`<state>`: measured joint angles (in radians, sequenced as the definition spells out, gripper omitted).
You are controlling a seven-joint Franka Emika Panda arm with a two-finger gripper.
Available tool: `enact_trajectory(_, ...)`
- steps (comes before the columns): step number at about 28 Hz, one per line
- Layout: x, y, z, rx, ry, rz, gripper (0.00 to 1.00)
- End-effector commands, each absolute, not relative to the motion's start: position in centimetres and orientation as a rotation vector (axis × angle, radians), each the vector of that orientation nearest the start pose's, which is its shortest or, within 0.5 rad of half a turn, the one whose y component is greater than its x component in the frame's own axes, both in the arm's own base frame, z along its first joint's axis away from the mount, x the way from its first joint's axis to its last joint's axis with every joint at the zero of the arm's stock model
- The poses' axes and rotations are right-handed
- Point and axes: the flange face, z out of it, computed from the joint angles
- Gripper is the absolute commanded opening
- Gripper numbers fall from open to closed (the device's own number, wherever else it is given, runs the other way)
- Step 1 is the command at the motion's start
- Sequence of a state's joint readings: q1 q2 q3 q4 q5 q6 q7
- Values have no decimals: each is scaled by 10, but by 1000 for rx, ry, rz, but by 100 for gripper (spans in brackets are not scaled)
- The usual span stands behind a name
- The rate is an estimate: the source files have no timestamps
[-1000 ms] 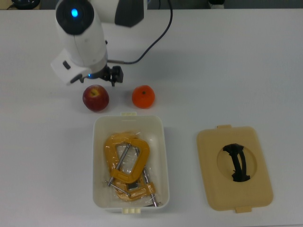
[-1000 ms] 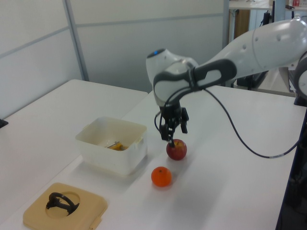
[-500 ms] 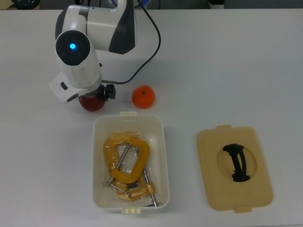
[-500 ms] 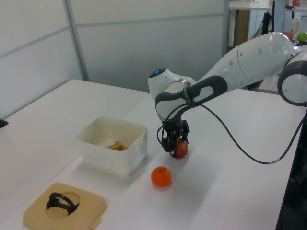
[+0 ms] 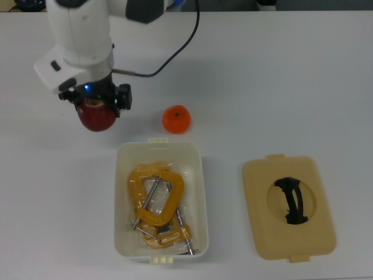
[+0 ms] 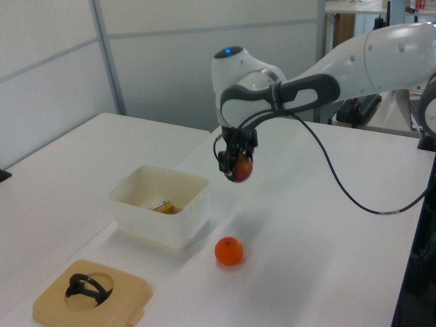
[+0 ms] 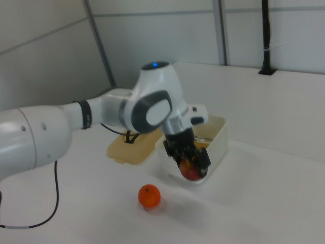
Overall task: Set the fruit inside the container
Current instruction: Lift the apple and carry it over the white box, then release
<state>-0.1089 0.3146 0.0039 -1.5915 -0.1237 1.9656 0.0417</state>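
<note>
My gripper (image 5: pixel 96 108) (image 6: pixel 236 166) (image 7: pixel 190 163) is shut on the dark red apple (image 5: pixel 97 117) (image 6: pixel 240 169) (image 7: pixel 192 173) and holds it in the air, well above the table. In the top view the apple hangs up and to the left of the white container (image 5: pixel 197 169) (image 6: pixel 129 211) (image 7: pixel 222 133). The orange (image 5: pixel 176 119) (image 6: pixel 229 251) (image 7: pixel 149 196) rests on the table just beyond the container's short end.
Yellow metal clamps (image 5: pixel 156 198) lie inside the container. A flat tan lid (image 5: pixel 288 207) (image 6: pixel 88 294) (image 7: pixel 133 145) with a black handle sits beside the box, on the top view's right. A black cable (image 5: pixel 175 55) trails from the arm.
My gripper came down over the apple, shut on it and lifted it off the table. In the top view it has shifted slightly left. The orange has not moved.
</note>
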Motion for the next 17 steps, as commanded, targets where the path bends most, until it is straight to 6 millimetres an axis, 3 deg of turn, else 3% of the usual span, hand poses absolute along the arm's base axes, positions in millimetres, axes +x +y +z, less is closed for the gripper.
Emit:
enact_trajectory(1, 675, -39, 476, -3277, 21, -282, 43)
enact_trajectory(4, 687, -24, 484, -3245, -30, -475, 43)
enact_trajectory(10, 710, 14, 460, -3183, -126, -676, 47)
enact_trajectory(11, 715, 21, 457, -3158, -131, -740, 64)
enact_trajectory(12, 717, 23, 456, -3145, -127, -774, 71)
enact_trajectory(14, 720, 25, 453, -3134, -116, -817, 73)
enact_trajectory(17, 721, 25, 451, -3124, -92, -809, 100)
